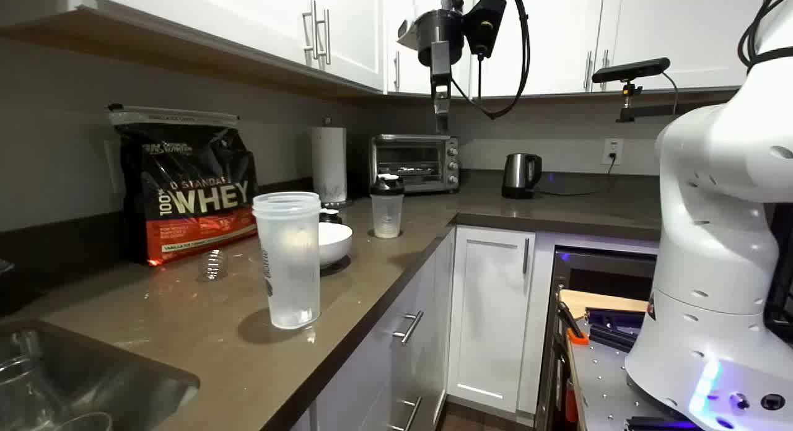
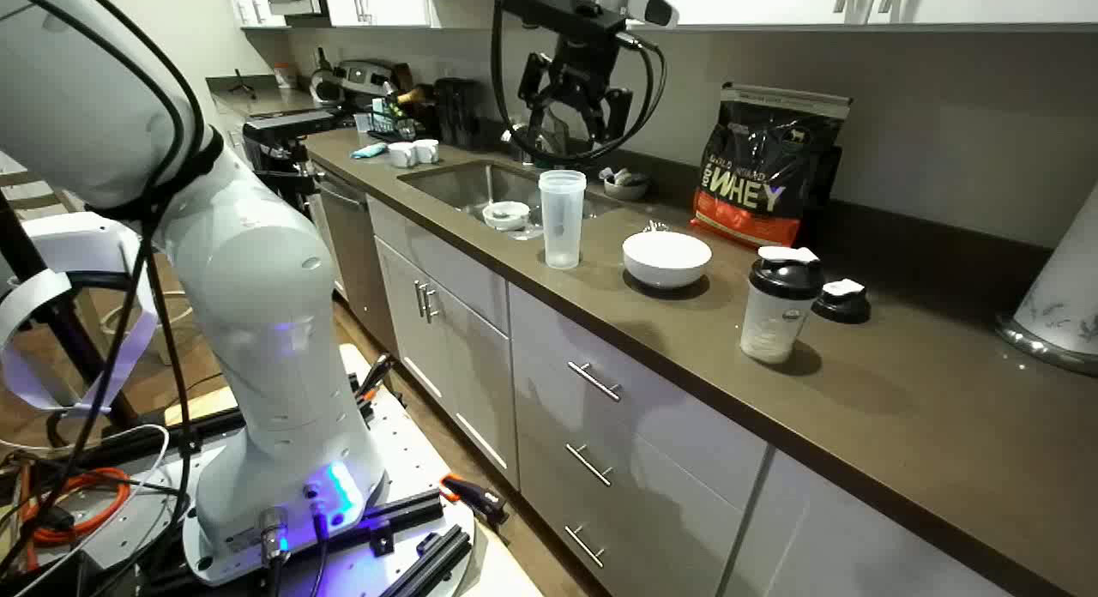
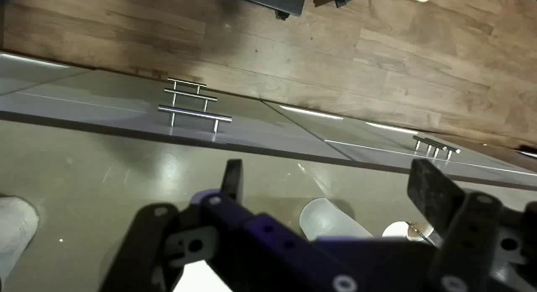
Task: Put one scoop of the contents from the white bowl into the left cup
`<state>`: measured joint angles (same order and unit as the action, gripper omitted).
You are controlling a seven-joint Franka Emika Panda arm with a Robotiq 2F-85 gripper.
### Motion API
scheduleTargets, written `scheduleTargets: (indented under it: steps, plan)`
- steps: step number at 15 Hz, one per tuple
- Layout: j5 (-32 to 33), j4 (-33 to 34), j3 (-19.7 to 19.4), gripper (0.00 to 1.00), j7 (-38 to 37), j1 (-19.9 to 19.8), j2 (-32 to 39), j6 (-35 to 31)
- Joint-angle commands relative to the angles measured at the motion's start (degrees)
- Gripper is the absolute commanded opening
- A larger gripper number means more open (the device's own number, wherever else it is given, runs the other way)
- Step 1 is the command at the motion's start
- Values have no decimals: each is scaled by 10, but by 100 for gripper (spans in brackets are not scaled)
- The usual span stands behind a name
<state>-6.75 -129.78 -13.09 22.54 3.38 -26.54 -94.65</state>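
Down on the bench [image 2: 926,400], the white bowl [image 2: 667,274] sat beside the tall frosted cup [image 2: 562,226], way below our tool [image 3: 331,185] and, we reckoned, toward the wall [image 2: 935,125]. The tool was spread, pinching nothing; we couldn't spot any scoop tbh.

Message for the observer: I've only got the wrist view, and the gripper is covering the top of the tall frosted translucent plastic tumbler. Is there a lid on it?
Observer: No, in an exterior view the tall frosted translucent plastic tumbler is open at the top, with no lid on it.
Operator: Am I higher than it?
Observer: Yes, in both exterior views the black two-finger gripper hangs higher than the tumbler's top.
Operator: Anything standing outside my picture?
Observer: In both exterior views, a black-and-red bag printed WHEY stands closer to the grey wall than the low, wide, plain white bowl does.
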Motion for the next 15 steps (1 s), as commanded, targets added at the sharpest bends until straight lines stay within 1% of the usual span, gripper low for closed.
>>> scheduleTargets:
  steps: [1, 13, 15]
  plan:
    - [-6, 1, 14, 100, 6, -17, 2, 2]
    - [-6, 1, 14, 100, 6, -17, 2, 2]
    - [-3, 8, 22, 100, 8, -13, 18, -12]
